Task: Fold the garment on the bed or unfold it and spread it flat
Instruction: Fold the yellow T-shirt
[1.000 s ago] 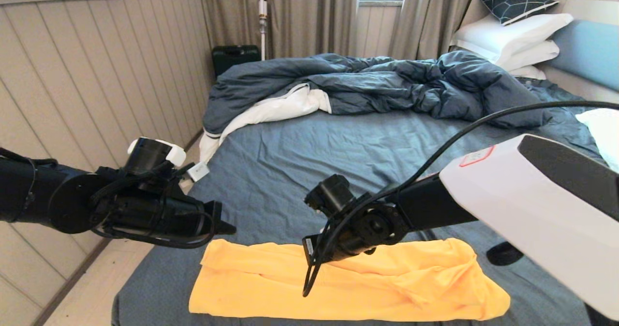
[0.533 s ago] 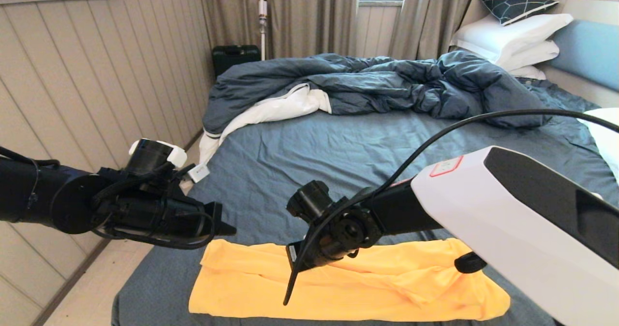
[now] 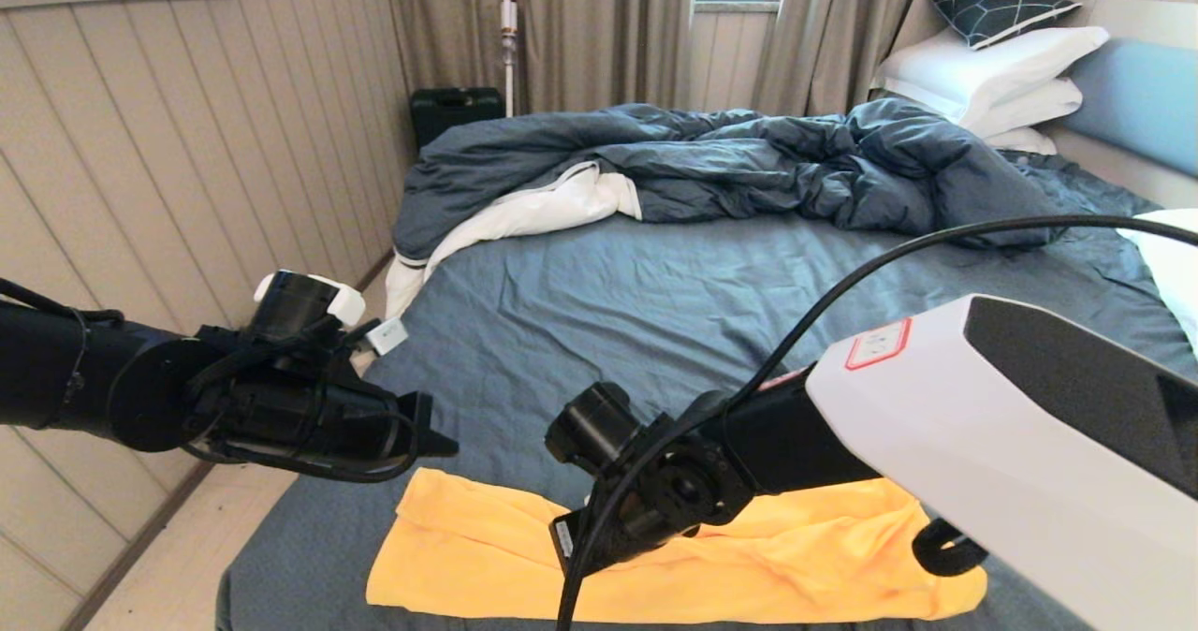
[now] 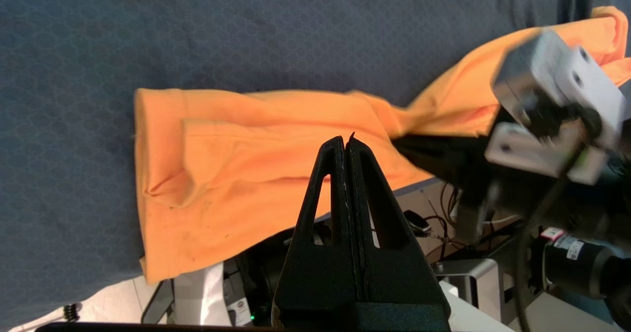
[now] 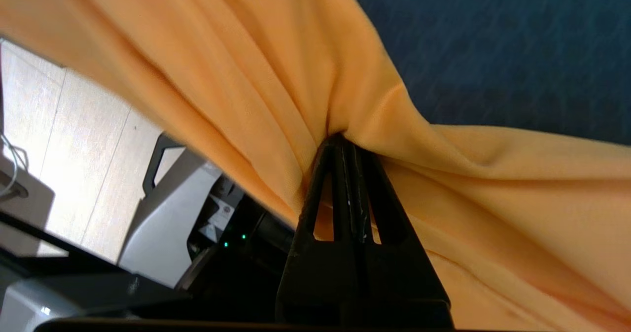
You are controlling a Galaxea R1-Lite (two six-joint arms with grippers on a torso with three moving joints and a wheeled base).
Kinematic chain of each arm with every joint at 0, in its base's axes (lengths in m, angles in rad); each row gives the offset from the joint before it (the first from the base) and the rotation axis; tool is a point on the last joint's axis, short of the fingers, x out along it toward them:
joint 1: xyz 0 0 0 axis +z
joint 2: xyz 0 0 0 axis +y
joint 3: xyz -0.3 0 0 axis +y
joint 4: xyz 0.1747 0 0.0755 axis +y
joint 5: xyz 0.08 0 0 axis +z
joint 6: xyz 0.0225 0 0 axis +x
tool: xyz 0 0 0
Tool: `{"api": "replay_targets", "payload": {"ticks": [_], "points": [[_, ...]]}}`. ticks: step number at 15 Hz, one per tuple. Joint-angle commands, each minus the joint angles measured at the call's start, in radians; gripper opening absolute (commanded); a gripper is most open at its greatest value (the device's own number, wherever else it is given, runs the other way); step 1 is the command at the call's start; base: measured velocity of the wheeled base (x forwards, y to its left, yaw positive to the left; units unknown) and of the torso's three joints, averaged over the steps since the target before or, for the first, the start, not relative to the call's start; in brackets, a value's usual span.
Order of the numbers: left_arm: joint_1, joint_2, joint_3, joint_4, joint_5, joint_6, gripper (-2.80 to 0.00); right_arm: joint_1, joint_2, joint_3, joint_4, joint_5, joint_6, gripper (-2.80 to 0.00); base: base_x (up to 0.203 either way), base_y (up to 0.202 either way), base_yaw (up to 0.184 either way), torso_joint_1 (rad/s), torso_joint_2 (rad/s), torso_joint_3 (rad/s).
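The yellow garment [image 3: 468, 556] lies as a long folded band across the near edge of the bed [image 3: 655, 313]; its print and label are hidden. My right gripper [image 5: 341, 140] is shut on a bunched fold of the garment [image 5: 256, 76] near its middle, and the cloth gathers into creases at the tips. In the head view my right wrist [image 3: 674, 495] hides those fingers. My left gripper [image 3: 438, 444] hangs shut and empty above the garment's left end [image 4: 222, 145], its tips [image 4: 346, 142] apart from the cloth.
A rumpled dark blue duvet [image 3: 749, 163] with white lining fills the bed's far half. White pillows [image 3: 992, 69] and the blue headboard [image 3: 1142, 97] are at the far right. A panelled wall runs along the left; floor and robot base lie below the bed's near edge.
My right arm has swung lower and nearer, drawing the gripped fold toward the bed's near edge. The garment's far edge has shifted nearer. My left arm has dipped slightly.
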Motion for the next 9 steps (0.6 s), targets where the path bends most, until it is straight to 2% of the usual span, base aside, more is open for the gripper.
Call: {"api": "replay_targets", "payload": {"ticks": [1,5,9], "points": [[0.0,0.014,0.0,0.0,-0.003,-0.002,-2.8,0.011,-0.06,0.047,-0.003,0.0,0.003,-2.8,0.0,0.0,0.0,0.0,0.0,0.0],[0.0,0.028,-0.009,-0.003,-0.004,-0.002,-2.8,-0.003,-0.039,0.005,-0.005,-0.032,0.003,-2.8,0.0,0.0,0.0,0.0,0.0,0.0],[0.0,0.037,-0.034,-0.039,0.001,0.004,-2.8,-0.094,-0.05,-0.057,-0.004,-0.035,0.001,-2.8,0.0,0.0,0.0,0.0,0.0,0.0]]}}
